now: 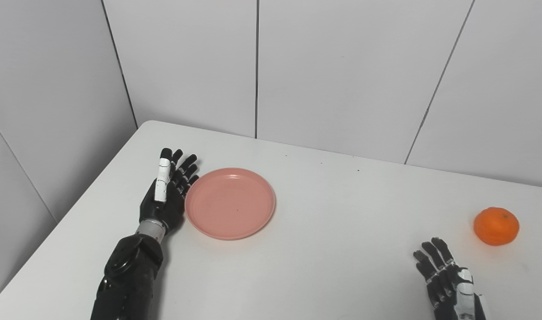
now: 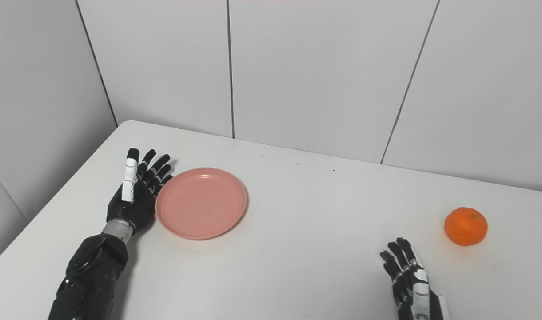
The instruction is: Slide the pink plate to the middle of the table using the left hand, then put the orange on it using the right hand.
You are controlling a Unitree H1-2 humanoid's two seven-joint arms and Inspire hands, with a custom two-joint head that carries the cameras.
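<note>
A pink plate (image 1: 230, 202) lies flat on the white table (image 1: 324, 249), left of its middle. My left hand (image 1: 168, 191) stands on edge right against the plate's left rim, open, fingers stretched away from me. An orange (image 1: 496, 226) sits at the far right of the table. My right hand (image 1: 446, 278) hovers low at the front right, open with fingers spread, a short way in front and left of the orange and apart from it.
Grey panelled walls (image 1: 342, 75) close the table off at the back and left. The table's left edge (image 1: 71, 213) runs diagonally close to my left arm (image 1: 129, 275). Bare tabletop stretches between plate and orange.
</note>
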